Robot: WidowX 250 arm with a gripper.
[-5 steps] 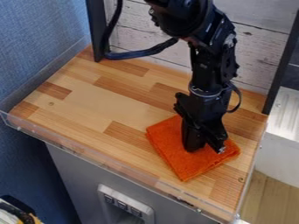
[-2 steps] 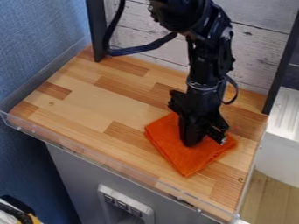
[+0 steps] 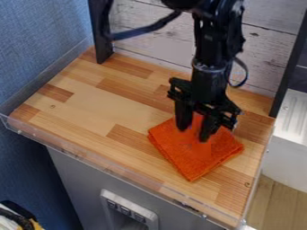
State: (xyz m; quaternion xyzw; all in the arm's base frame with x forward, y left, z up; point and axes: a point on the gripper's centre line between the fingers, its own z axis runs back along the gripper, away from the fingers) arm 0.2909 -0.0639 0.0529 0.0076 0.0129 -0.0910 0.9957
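Wall (image 3: 36, 67) in textured blue is running down the far left, meeting the left edge of the wooden worktop (image 3: 90, 103) along a narrow border strip. Below, in the bottom left corner, a partly cut-off object (image 3: 12, 219) is showing black, white and yellow parts. A clear rail (image 3: 90, 160) is lining the front edge, slanting down to the right above a grey cabinet front (image 3: 75, 184) and its pale panel (image 3: 108, 195). At the back left, a black post (image 3: 95, 22) is standing upright, with a dark cable (image 3: 144, 29) curving from beside it to the black arm (image 3: 210, 49). Whitewashed boards (image 3: 141, 42) are closing off the back.

The broadest stretch of wood is lying between the left edge and the orange cloth (image 3: 201, 161). This folded cloth is resting flat and askew on the right half of the worktop, one corner pointing at the front rail, with a band of wood separating them. Above its rear part, the gripper (image 3: 194, 134) is hanging downward, open, its two fingers standing apart with orange fabric showing between them; whether the tips are touching it, I cannot tell. A narrower strip of wood is separating the cloth's right corner from the right edge. Beyond, another black post (image 3: 290, 67) is rising at the back right, a white unit (image 3: 292, 112) is sitting alongside, and wooden floor (image 3: 273, 202) is showing lower down.
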